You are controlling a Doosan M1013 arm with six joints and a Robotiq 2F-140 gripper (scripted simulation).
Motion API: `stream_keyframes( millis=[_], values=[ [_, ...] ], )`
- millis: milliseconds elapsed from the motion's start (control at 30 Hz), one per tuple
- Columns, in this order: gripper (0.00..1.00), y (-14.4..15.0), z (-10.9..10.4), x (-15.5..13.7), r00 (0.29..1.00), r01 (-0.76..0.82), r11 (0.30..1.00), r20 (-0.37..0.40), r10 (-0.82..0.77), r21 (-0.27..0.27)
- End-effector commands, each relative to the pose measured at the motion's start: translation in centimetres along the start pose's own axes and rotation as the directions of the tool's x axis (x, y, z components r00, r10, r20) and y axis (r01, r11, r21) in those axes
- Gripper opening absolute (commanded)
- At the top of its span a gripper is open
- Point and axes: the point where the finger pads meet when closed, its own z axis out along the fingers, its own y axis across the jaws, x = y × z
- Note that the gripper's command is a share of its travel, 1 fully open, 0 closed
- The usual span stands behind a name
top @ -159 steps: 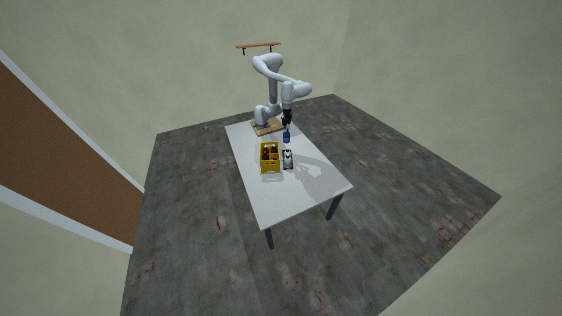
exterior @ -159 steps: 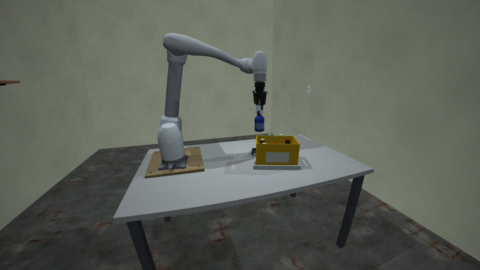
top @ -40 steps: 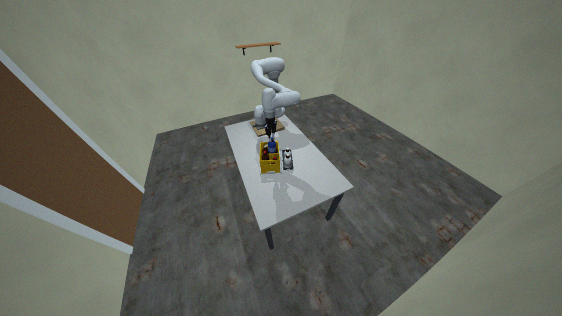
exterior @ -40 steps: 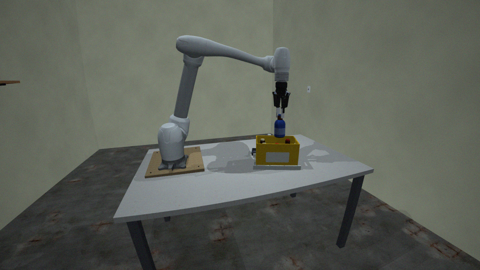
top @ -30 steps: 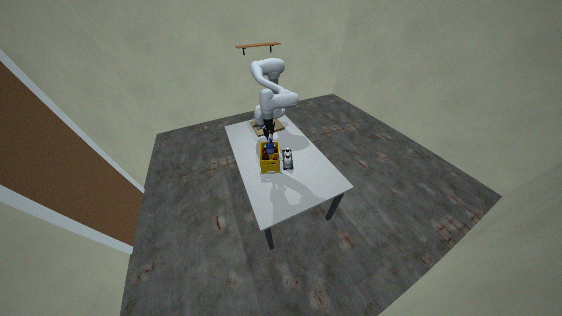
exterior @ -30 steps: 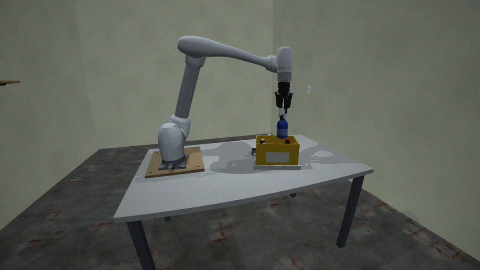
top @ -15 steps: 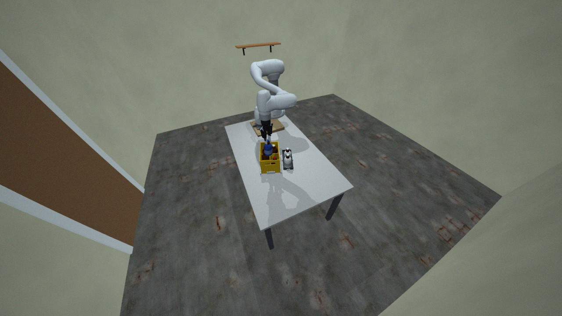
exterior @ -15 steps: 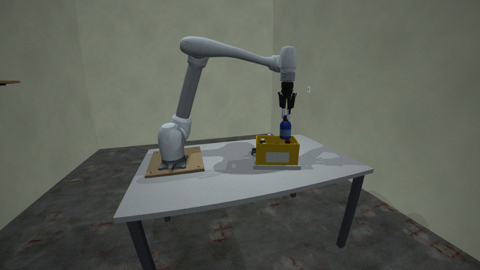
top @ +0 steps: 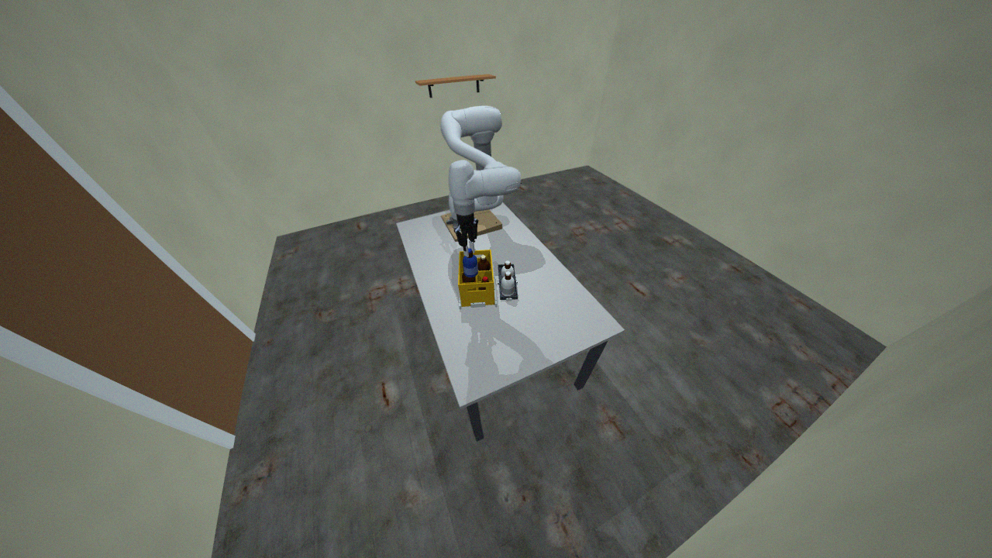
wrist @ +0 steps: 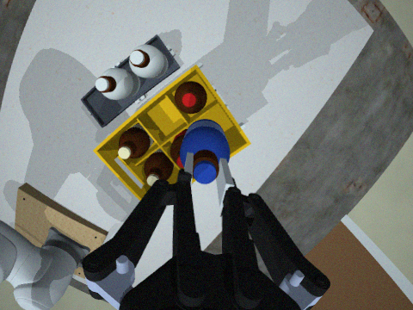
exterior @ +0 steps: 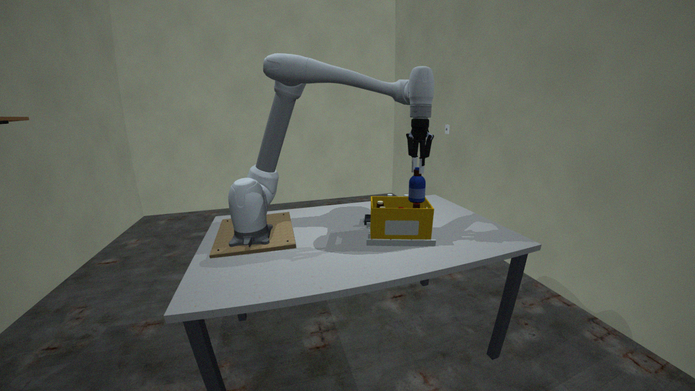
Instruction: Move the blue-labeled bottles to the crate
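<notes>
My gripper (wrist: 205,165) is shut on the neck of a blue-labeled bottle (wrist: 205,146) and holds it upright over the yellow crate (wrist: 170,130). In the exterior view the gripper (exterior: 417,168) hangs straight down, and the bottle's (exterior: 416,187) base is at about the rim of the crate (exterior: 401,223), over its far right part. In the crate stand a red-capped bottle (wrist: 191,99) and two cream-capped brown bottles (wrist: 133,144) (wrist: 157,170); another red cap shows partly under the blue bottle. Two cells look empty.
A small grey tray (wrist: 127,79) beside the crate carries two upright white bottles (wrist: 148,61) (wrist: 116,84). The arm's base stands on a wooden plate (exterior: 252,234) at the table's far end. A wall shelf (top: 455,80) hangs behind the arm.
</notes>
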Motion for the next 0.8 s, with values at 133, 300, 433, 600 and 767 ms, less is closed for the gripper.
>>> stream_keyframes(
  millis=[133,300,433,600,767],
  values=[
    [0.00,0.9,0.0,0.0,1.000,0.000,1.000,0.000,0.000,0.000],
    [0.00,1.2,0.0,0.0,1.000,0.000,1.000,0.000,0.000,0.000],
    [0.00,1.6,0.0,0.0,1.000,0.000,1.000,0.000,0.000,0.000],
    [0.00,2.0,0.0,0.0,1.000,0.000,1.000,0.000,0.000,0.000],
    [0.00,2.3,0.0,0.0,1.000,0.000,1.000,0.000,0.000,0.000]
  ],
)
